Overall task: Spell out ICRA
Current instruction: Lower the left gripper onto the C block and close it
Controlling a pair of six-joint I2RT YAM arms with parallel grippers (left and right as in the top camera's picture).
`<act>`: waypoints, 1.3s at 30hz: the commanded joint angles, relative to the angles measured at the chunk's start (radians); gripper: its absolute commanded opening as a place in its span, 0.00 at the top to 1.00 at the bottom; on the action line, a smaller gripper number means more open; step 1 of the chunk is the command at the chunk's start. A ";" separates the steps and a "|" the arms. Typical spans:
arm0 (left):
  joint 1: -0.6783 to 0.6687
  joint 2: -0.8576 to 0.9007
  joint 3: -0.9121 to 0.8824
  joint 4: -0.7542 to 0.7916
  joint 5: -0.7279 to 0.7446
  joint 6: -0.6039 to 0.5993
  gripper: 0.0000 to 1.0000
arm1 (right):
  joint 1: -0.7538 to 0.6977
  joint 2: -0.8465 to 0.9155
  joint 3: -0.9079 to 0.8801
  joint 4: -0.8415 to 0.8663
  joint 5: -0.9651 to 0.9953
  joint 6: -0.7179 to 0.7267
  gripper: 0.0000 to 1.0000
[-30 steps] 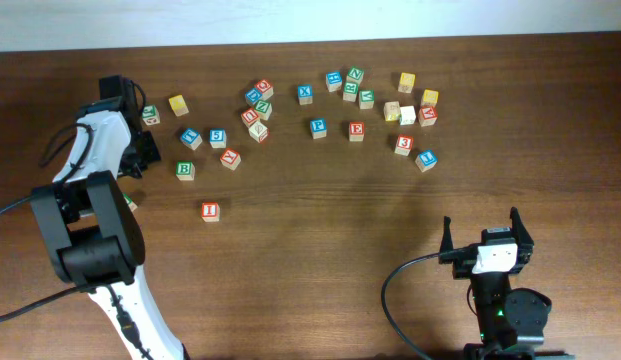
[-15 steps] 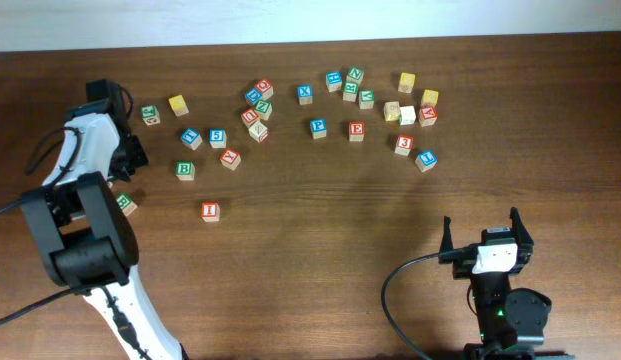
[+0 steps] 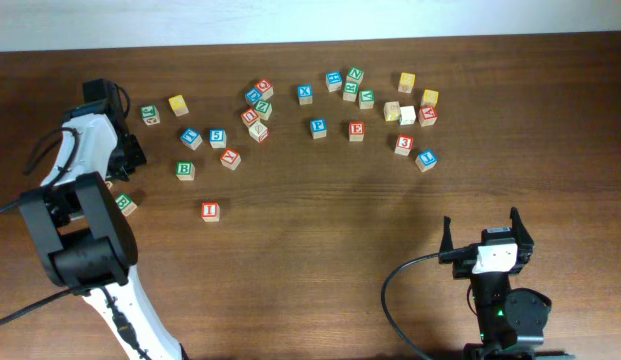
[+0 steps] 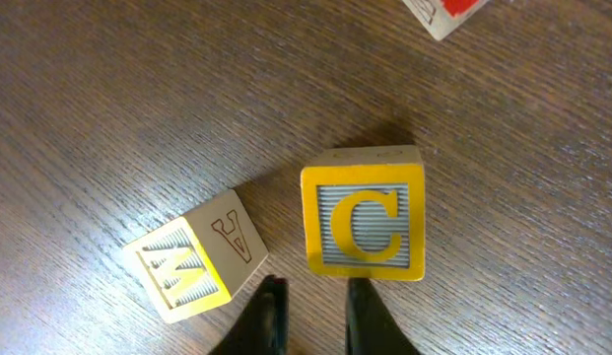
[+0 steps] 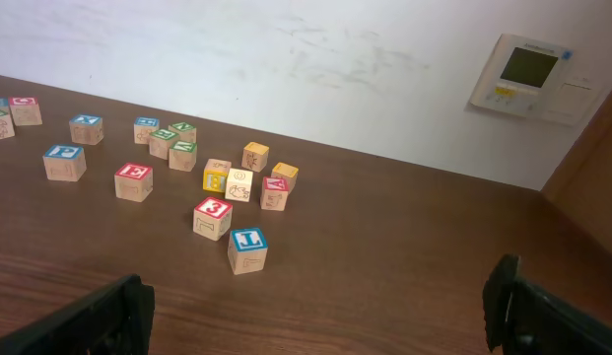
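In the left wrist view a yellow-faced C cube [image 4: 364, 225] lies flat on the wood. My left gripper [image 4: 313, 299] hangs just short of its near edge, the fingers a narrow gap apart with only bare wood between them. In the overhead view my left arm [image 3: 85, 145] covers that spot. The red I cube [image 3: 210, 211] lies alone mid-left. The red A cube [image 3: 427, 115] [image 5: 274, 188] sits in the right cluster. I cannot read which green cube bears R. My right gripper [image 3: 485, 232] [image 5: 313, 308] stands wide open and empty near the front edge.
A yellow cube with a V side [image 4: 193, 262] lies just left of the C cube, and a red cube corner [image 4: 445, 12] shows beyond it. Green B cubes [image 3: 185, 170] [image 3: 125, 204] lie near the left arm. Many other letter cubes [image 3: 318, 127] spread along the table's far half.
The left arm has swung a little to the left, uncovering a green cube beside it. The right arm has not moved.
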 commanded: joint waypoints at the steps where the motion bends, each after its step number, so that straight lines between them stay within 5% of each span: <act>1: 0.002 0.013 0.009 -0.014 0.002 -0.004 0.70 | 0.000 -0.006 -0.005 -0.004 -0.009 0.004 0.02; 4: 0.002 0.013 0.019 -0.014 0.020 -0.004 0.53 | 0.000 -0.006 -0.005 -0.004 -0.009 0.004 0.02; 7: 0.002 0.013 0.020 -0.002 0.020 -0.004 0.49 | 0.000 -0.006 -0.005 -0.004 -0.009 0.004 0.02; 24: 0.002 0.013 0.018 0.103 0.020 -0.006 0.60 | 0.000 -0.006 -0.005 -0.004 -0.009 0.004 0.02; 30: 0.012 0.013 -0.009 0.129 0.020 -0.104 0.61 | 0.000 -0.006 -0.005 -0.004 -0.009 0.004 0.02; 33: 0.016 0.013 -0.010 0.137 0.027 -0.110 0.74 | 0.000 -0.006 -0.005 -0.004 -0.009 0.004 0.02; 39: 0.016 0.013 -0.014 0.137 0.027 -0.109 0.67 | 0.000 -0.006 -0.005 -0.004 -0.008 0.004 0.02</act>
